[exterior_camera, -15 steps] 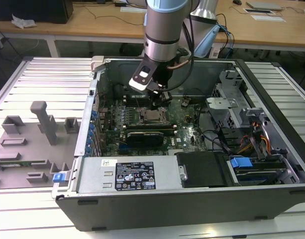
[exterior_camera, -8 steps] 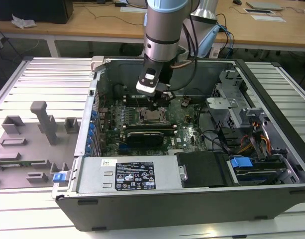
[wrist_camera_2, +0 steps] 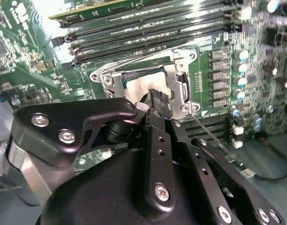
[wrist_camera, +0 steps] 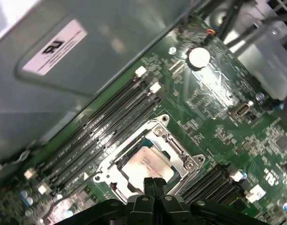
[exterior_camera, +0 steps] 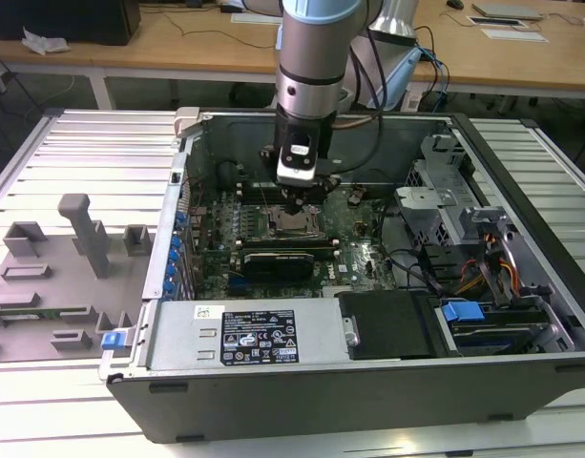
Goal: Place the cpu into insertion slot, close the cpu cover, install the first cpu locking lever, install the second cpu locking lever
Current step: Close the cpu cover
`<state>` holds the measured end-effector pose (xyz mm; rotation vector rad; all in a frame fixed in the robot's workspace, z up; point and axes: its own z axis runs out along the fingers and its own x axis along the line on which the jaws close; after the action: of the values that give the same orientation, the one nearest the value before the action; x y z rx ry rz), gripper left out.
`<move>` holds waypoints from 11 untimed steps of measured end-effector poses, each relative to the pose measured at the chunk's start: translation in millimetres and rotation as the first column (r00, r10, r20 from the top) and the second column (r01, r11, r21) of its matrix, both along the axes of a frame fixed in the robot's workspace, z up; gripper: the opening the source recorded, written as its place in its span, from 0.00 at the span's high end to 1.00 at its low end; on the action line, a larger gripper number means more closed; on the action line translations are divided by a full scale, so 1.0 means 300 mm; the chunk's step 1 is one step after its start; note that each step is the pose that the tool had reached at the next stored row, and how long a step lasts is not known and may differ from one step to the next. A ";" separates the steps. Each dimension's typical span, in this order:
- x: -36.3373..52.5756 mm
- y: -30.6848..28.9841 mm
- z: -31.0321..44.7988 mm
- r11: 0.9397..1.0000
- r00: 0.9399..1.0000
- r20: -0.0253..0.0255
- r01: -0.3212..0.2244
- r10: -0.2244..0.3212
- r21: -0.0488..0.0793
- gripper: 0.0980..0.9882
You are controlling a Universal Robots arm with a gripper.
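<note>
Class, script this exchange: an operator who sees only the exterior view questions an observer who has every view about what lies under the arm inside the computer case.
Operator: What sits below the claw?
Observer: In the first wrist view, the cpu lies silver top up, framed by the cpu cover.
Operator: Is the claw open?
Observer: No. In the first wrist view it is shut, poised at the cpu's edge.
</note>
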<state>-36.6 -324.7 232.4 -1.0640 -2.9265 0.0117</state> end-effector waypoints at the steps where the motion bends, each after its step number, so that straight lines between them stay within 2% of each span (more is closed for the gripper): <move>1: 0.000 0.000 -0.001 1.000 1.000 0.000 -0.028 0.028 0.000 0.99; 3: 0.000 0.000 -0.002 0.996 0.996 0.000 -0.095 0.095 -0.001 0.99; 5: 0.000 0.000 -0.003 0.991 0.991 0.000 -0.135 0.135 -0.001 0.99; 7: 0.000 0.000 -0.005 0.979 0.979 0.000 -0.205 0.205 -0.001 0.99; 9: 0.000 0.000 -0.006 0.969 0.969 0.000 -0.247 0.247 -0.001 0.99; 10: 0.000 0.000 -0.007 0.960 0.960 0.000 -0.280 0.280 -0.001 0.99; 11: 0.000 0.000 -0.007 0.947 0.947 0.000 -0.321 0.321 -0.001 0.99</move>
<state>-36.6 -324.7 230.2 -0.5748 -3.0627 0.0202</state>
